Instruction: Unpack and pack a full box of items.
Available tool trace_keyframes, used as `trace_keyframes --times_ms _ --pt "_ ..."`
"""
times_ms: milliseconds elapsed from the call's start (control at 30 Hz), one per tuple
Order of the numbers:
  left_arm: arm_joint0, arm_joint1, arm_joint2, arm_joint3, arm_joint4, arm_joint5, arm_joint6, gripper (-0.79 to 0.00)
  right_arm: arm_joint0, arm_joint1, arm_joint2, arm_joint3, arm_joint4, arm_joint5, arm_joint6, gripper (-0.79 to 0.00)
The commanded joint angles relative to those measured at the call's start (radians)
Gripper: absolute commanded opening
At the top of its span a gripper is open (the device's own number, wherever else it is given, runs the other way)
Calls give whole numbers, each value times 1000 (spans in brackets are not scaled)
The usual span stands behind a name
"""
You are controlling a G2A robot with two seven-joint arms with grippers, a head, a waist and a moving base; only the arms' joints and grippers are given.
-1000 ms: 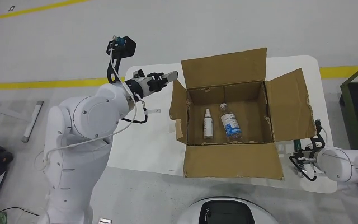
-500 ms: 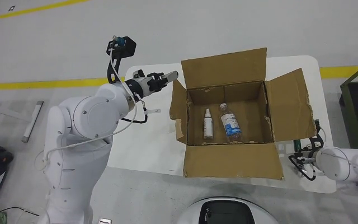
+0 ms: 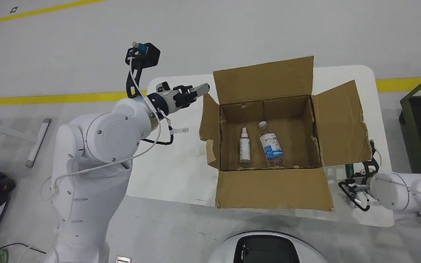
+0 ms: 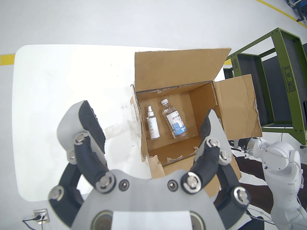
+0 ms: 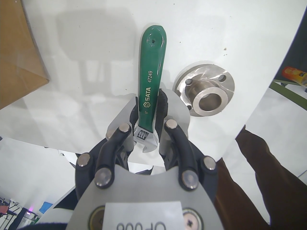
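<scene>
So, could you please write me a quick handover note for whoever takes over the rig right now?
Left end effector: open, empty, held high beside the box.
Right end effector: closing on the green-handled wrench, low over the table on the box's other side.
Things: metal flange on the table next to the wrench; spray bottle and clear bottle lie side by side on the box floor.
Done: flange and wrench are outside the box.
Left: probably take out both bottles, then pack everything back.
</scene>
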Motion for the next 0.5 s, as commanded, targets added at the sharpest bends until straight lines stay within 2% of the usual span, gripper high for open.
trace_keyframes --times_ms 0,333,400,467 --pt "0 0 0 0 0 0 0 0 2 0 -1 2 -2 0 1 -616" --pt "0 0 0 0 0 0 0 0 15 0 -6 17 -5 -2 8 -619" --pt "0 0 0 0 0 0 0 0 17 0 -8 18 -5 -3 9 -665" --pt "0 0 0 0 0 0 0 0 19 0 -9 19 -8 -3 11 -776"
